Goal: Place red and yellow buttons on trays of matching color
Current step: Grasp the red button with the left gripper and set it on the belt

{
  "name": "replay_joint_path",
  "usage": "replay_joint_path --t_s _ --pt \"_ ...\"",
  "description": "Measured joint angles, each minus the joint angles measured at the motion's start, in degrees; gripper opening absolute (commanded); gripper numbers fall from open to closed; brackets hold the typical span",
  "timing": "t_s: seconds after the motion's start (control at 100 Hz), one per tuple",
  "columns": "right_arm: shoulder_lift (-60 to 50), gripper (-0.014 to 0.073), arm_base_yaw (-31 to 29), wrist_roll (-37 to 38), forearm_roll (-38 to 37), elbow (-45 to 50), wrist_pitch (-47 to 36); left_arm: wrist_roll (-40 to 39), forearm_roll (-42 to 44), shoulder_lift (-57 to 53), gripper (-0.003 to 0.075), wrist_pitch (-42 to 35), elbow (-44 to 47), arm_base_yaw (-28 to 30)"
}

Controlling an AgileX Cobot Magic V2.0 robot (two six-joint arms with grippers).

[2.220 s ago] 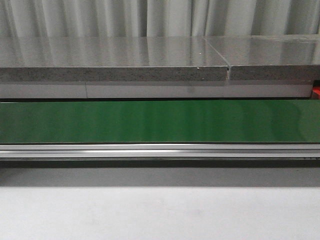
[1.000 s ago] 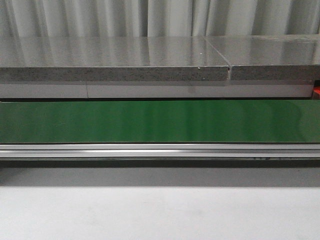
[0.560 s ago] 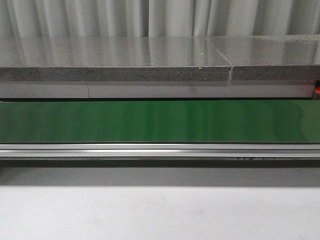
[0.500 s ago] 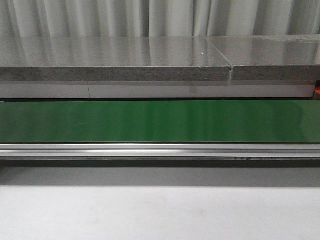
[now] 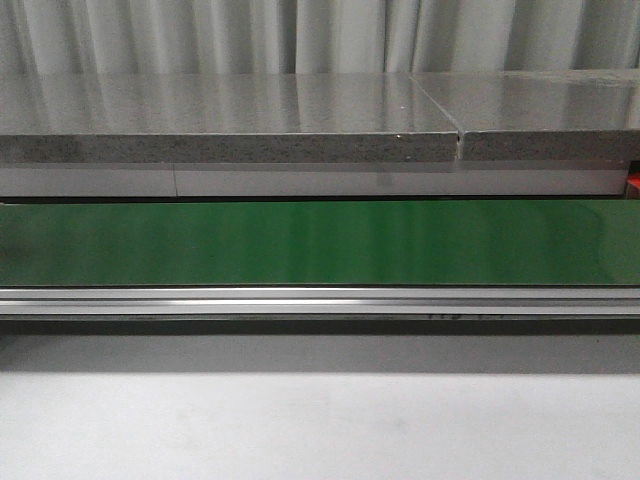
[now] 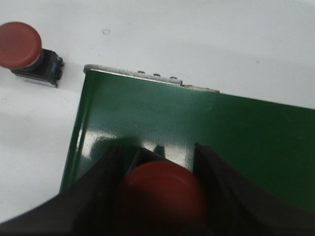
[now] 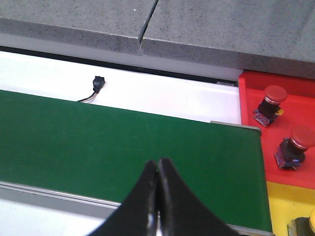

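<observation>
Red tray (image 7: 256,98), flat plastic, beside the end of the green belt (image 7: 123,147): holds two round-capped red buttons (image 7: 269,104) (image 7: 294,147); a yellow tray (image 7: 288,206) adjoins it. Left gripper (image 6: 157,167), over the belt's glossy woven surface, clamps a domed red button (image 6: 160,196); another red button (image 6: 27,51) lies off the belt on the white table (image 6: 197,39). Right gripper (image 7: 157,169) hangs above the belt, fingers pressed together, holding nothing.

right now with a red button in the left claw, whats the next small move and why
Probably lower the left claw and release its red button onto the green conveyor belt directly below. The red tray, already holding two red buttons, sits past the belt's far end beside the empty, shut right claw.
</observation>
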Motion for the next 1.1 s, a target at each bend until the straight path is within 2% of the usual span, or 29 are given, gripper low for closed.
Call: replay_joint_path --t_s 0.34,0.42,0.51,0.56,0.71,0.8,0.86,1.1 --pt "0.00 -0.0068 0.00 0.00 0.00 0.00 0.00 0.10 0.48 -0.34 -0.0018 -5.18 4.81 -0.50" --pt "0.00 -0.0068 0.00 0.00 0.00 0.00 0.00 0.10 0.04 -0.46 0.0009 -5.67 5.33 -0.62" --pt "0.00 -0.0068 0.00 0.00 0.00 0.00 0.00 0.10 -0.37 -0.58 0.0112 -5.81 5.47 -0.62" --pt "0.00 -0.0068 0.00 0.00 0.00 0.00 0.00 0.10 -0.37 -0.58 0.0197 -5.91 5.50 -0.62" --pt "0.00 -0.0068 0.00 0.00 0.00 0.00 0.00 0.35 -0.11 -0.58 0.0527 -6.14 5.59 -0.71" --pt "0.00 -0.0068 0.00 0.00 0.00 0.00 0.00 0.72 0.25 -0.58 0.0652 -6.60 5.99 -1.08" --pt "0.00 -0.0068 0.00 0.00 0.00 0.00 0.00 0.80 0.48 -0.58 0.0679 -7.06 6.09 -1.55" --pt "0.00 -0.0068 0.00 0.00 0.00 0.00 0.00 0.98 0.60 -0.58 0.0672 -9.05 4.89 -4.00"
